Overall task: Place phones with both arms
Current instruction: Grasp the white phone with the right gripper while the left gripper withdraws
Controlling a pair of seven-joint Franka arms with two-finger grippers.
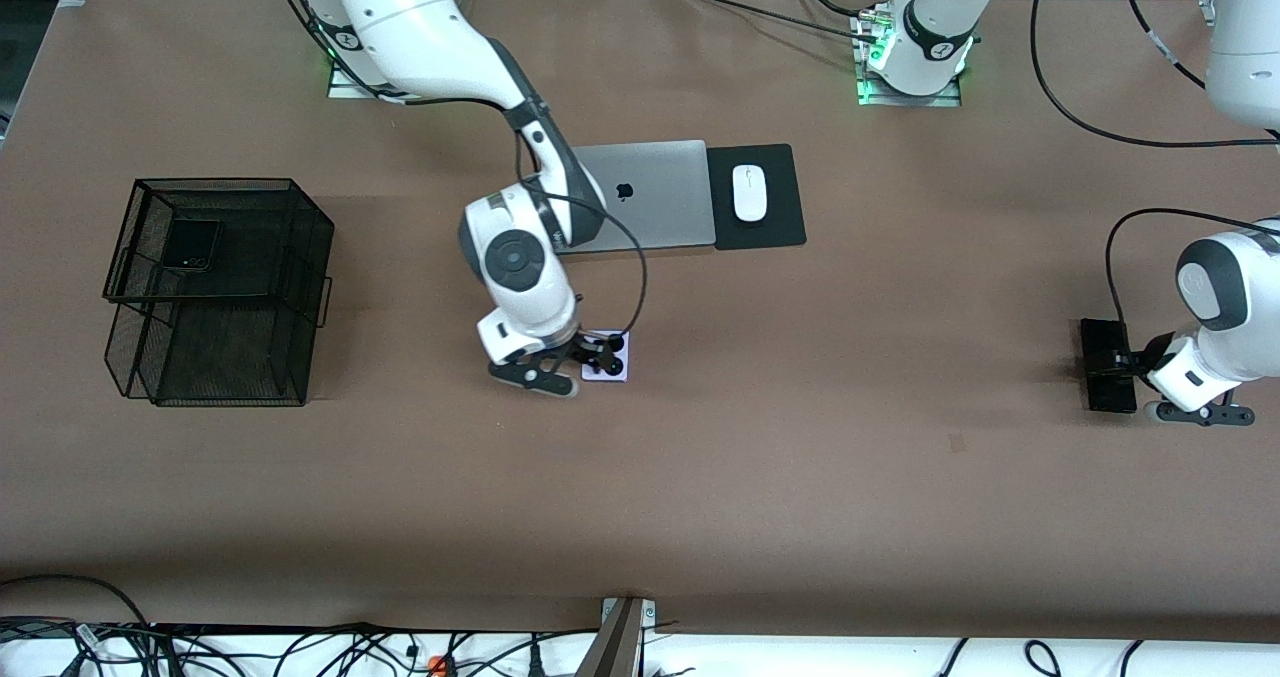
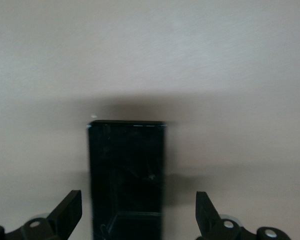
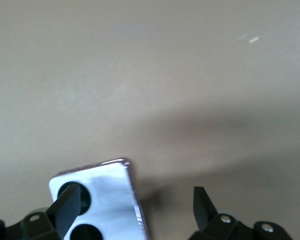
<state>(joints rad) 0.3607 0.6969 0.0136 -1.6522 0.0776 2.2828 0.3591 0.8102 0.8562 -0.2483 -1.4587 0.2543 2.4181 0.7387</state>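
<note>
The lavender-white phone [image 1: 612, 375] with two black circles lies flat mid-table, nearer the front camera than the laptop. My right gripper [image 1: 597, 357] is open low over it. In the right wrist view the phone [image 3: 107, 187] sits under one finger [image 3: 70, 205], off-centre between the jaws of the right gripper [image 3: 136, 207]. The long slim black phone [image 1: 1100, 342] lies at the left arm's end of the table. My left gripper [image 1: 1122, 363] is open, and in the left wrist view [image 2: 137, 210] its jaws stand either side of the slab [image 2: 127, 160]. The squarish black folded phone [image 1: 190, 244] lies in the basket's upper tier.
A black two-tier wire-mesh basket [image 1: 300, 257] stands at the right arm's end of the table. A closed grey laptop [image 1: 655, 192] and a white mouse [image 1: 748, 193] on a black pad [image 1: 780, 227] lie mid-table, farther from the front camera.
</note>
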